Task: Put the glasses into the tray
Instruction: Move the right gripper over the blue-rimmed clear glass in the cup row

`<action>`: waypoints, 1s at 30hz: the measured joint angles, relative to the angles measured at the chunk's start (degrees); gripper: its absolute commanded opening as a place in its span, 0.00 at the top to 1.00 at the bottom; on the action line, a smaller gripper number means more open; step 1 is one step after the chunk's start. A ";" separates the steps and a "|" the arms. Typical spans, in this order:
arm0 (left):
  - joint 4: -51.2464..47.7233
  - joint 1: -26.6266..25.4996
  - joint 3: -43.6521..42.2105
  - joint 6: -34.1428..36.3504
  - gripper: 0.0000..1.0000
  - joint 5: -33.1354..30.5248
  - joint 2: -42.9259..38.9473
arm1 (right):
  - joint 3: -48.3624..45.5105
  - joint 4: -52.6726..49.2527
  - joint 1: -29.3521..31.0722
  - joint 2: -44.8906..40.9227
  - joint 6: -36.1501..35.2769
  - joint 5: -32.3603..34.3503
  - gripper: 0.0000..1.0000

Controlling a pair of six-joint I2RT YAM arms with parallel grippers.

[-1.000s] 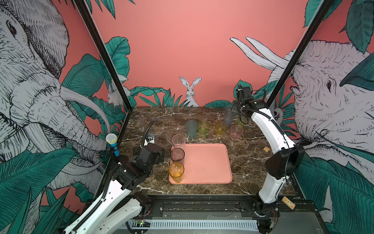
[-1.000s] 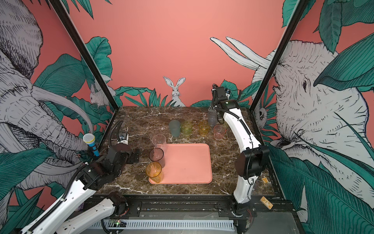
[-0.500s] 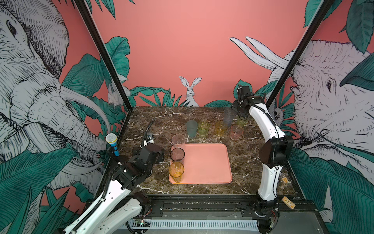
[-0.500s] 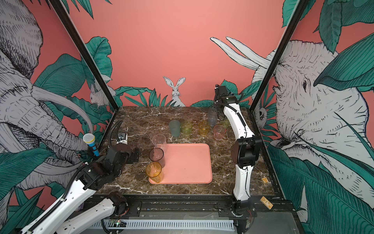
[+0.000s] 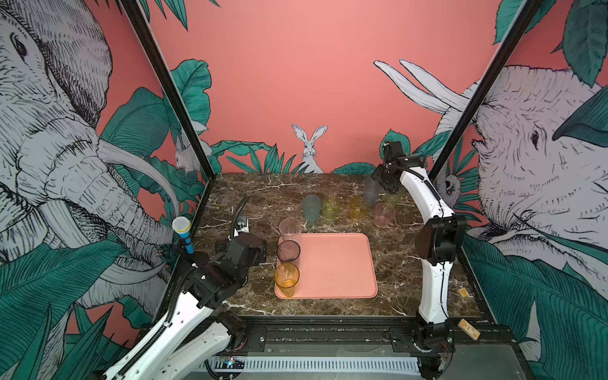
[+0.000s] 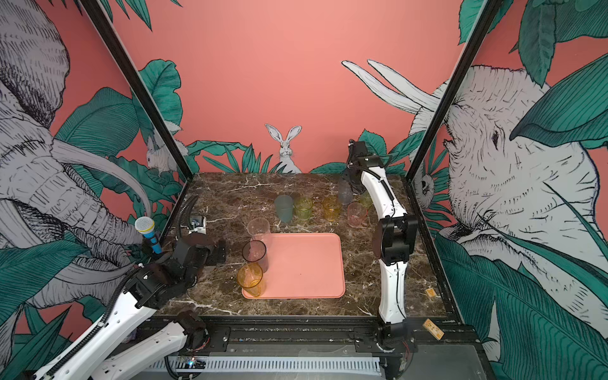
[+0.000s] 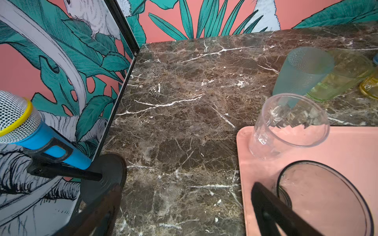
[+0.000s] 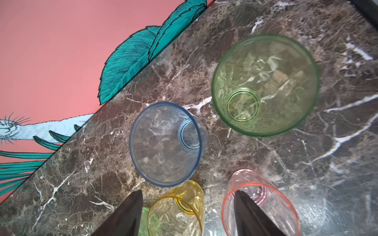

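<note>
Your tray (image 5: 332, 263) sits flat on the marble surface (image 5: 237, 197), toward the near middle. Three glasses stand upright in a column along its left edge in both top views: clear tumbler (image 5: 290, 229) at the far corner, smoky dark one (image 5: 288, 251) in the middle, amber one (image 5: 287, 275) at the near corner. The rest of the tray is bare.

The other six glasses are off the tray, on the surface behind it. Left to right you have a frosted grey-teal tumbler (image 5: 311, 208), a yellow-green one (image 5: 330, 208) just beside it, a yellow-amber one (image 5: 358, 208), and a pink one (image 5: 384, 214). Behind those stand a tall grey-lilac tumbler (image 5: 370, 194) and a second green glass (image 5: 393, 196), partly hidden by the arm.

Your right gripper (image 8: 188, 212) hangs over that back group. In the right wrist view both dark fingers (image 8: 126, 214) stand apart with nothing between them, so the jaws are open; the grey-lilac glass (image 8: 165, 143) lies just past the tips, untouched.

Your left gripper (image 7: 184, 212) hangs high by the tray's left edge. Jaws spread wide, empty; one finger (image 7: 274, 212) overlaps the smoky glass (image 7: 325, 198) in the left wrist view, contact can't be told.

A toy microphone (image 5: 183, 233) stands at the surface's left edge.
</note>
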 measured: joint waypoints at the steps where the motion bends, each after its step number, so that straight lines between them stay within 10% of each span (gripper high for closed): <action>1: 0.02 0.00 0.00 -0.28 0.01 0.00 0.09 | 0.33 0.09 0.00 0.48 0.11 -0.07 0.28; 30: 0.09 0.00 0.04 -2.78 0.01 0.42 3.52 | 0.92 1.77 -1.44 5.64 0.79 -0.15 0.43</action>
